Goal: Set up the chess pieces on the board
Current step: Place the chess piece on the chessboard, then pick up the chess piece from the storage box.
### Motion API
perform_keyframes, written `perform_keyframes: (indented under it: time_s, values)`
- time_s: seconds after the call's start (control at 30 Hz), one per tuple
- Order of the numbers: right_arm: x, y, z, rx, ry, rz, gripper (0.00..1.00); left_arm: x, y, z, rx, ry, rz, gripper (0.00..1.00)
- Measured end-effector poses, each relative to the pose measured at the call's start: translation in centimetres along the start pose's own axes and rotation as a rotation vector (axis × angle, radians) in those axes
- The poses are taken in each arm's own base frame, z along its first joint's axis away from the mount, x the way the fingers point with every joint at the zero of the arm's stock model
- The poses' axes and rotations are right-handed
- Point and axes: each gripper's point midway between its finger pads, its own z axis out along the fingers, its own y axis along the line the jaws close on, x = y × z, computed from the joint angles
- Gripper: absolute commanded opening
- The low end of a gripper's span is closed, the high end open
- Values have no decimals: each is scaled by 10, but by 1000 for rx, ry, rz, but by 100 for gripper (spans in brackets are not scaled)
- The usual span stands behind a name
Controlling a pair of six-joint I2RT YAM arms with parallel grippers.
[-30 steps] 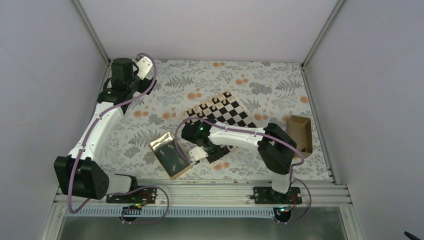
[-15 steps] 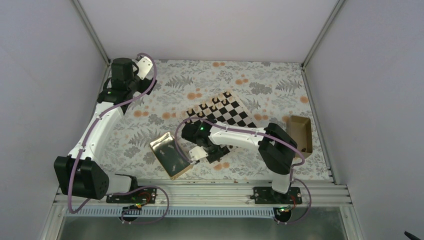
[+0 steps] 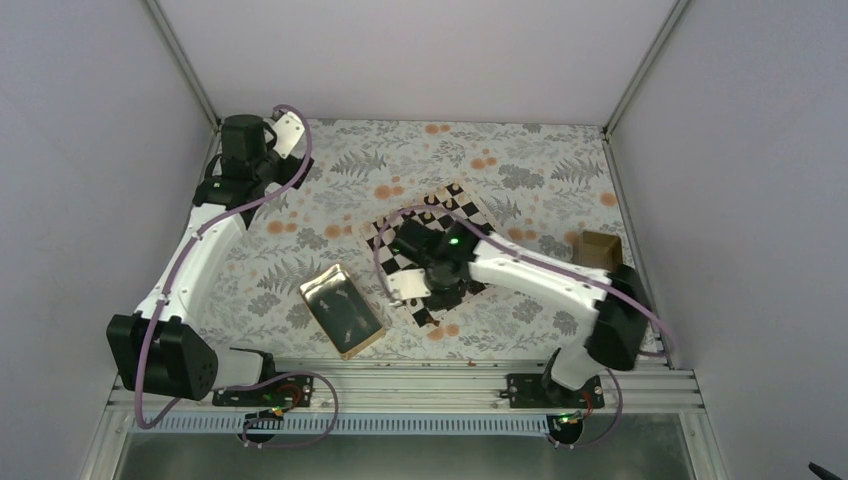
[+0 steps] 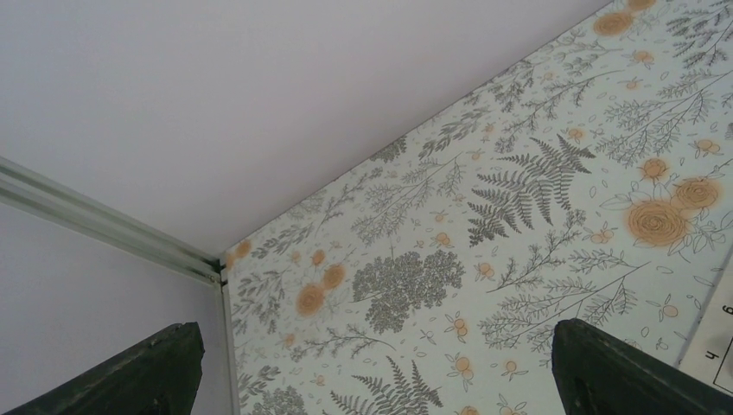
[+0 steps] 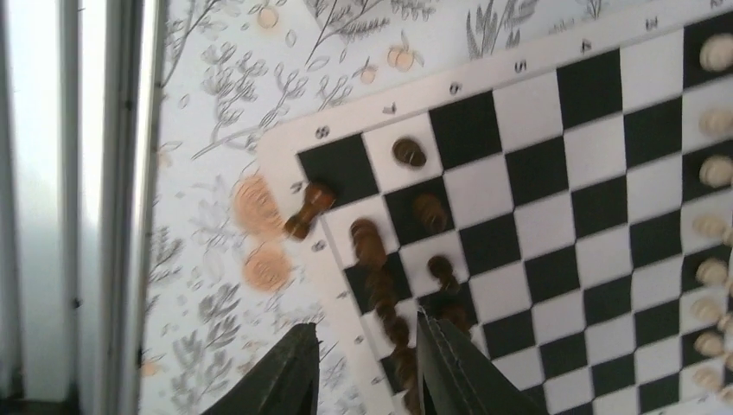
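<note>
On the floral tablecloth [image 3: 520, 170], the right arm [image 3: 530, 275] bends left over the board [image 3: 478, 222]. The right gripper [image 5: 365, 337] hangs parted and empty above dark chess pieces [image 5: 411, 153] clustered at the near corner. One toppled piece [image 5: 309, 207] lies on the rim, and light pieces [image 5: 716, 52] line the opposite side. Far left, the left gripper [image 4: 373, 346] gapes wide by the back wall [image 4: 259, 104].

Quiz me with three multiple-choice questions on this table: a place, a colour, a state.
1. Seen from above, where is the gold tray relative to the board? A) on it B) left of it C) under it
2. What colour are the chess pieces nearest the right gripper? A) red B) blue C) dark brown
3. How is the left gripper? A) open, empty B) clamping a piece C) holding the tray
Answers: B, it lies beside the board's left side; C, brown figures line that edge; A, its fingers stand apart, nothing between.
</note>
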Motion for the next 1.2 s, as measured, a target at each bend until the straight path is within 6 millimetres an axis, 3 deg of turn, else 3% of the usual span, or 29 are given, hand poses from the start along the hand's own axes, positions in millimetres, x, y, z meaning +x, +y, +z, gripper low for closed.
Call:
perform_keyframes:
  time_s: [0.1,0.17,0.3,0.4,0.7,0.93,1.2]
  values:
    - [21,24,-18,-24,-94,75,34,-1,0,-3,0,-6,-2,100]
    - [27,34,-17,-47,-116,92,33,-2,1,-5,-3,-11,-2,100]
    - [49,67,12,-134,-153,152,37,-3,1,-7,-6,-19,-7,100]
    - [57,80,31,-156,-172,187,37,-3,1,-6,-6,-22,-19,100]
    - [38,64,40,-17,-352,227,33,15,-7,-1,-3,9,-30,100]
    - [33,59,64,-29,-348,249,29,16,-5,0,-15,4,-40,100]
    - [31,52,70,-10,-355,263,28,13,-4,0,-21,-7,-48,100]
